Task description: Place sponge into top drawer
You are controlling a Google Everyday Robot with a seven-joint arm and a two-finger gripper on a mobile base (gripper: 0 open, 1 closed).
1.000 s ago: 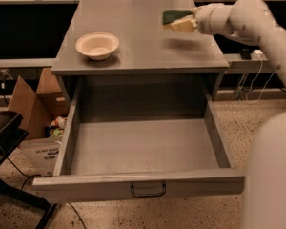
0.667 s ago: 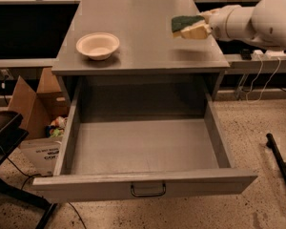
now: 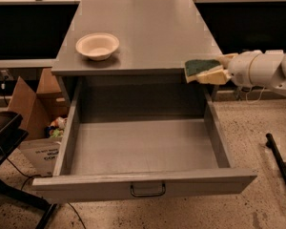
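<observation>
A white two-finger gripper (image 3: 217, 68) on the robot's single pale arm (image 3: 262, 69) holds a small rectangular sponge (image 3: 200, 67), dark green scouring face over yellow foam, in the air above the rear corner of the wide grey top drawer (image 3: 86, 188), on the side away from the bowl. The jaws are closed on the sponge's foam end. The sponge sticks out from them toward the drawer's middle, green face up, its long axis roughly parallel to the drawer's front panel.

The drawer stands pulled fully open, its floor bare. Its cavity lies below the sponge and toward the dark metal bail handle (image 3: 148, 190). Judged from this, the coming move is a short carry inward past the drawer's side wall, then a descent and release.

By count: one sponge, one open drawer, one handle, one gripper. One cream round bowl (image 3: 97, 46) sits on the grey cabinet top (image 3: 152, 27) behind the drawer, well apart from the sponge. One open cardboard box (image 3: 31, 104) stands on the floor beside the drawer's far side.
</observation>
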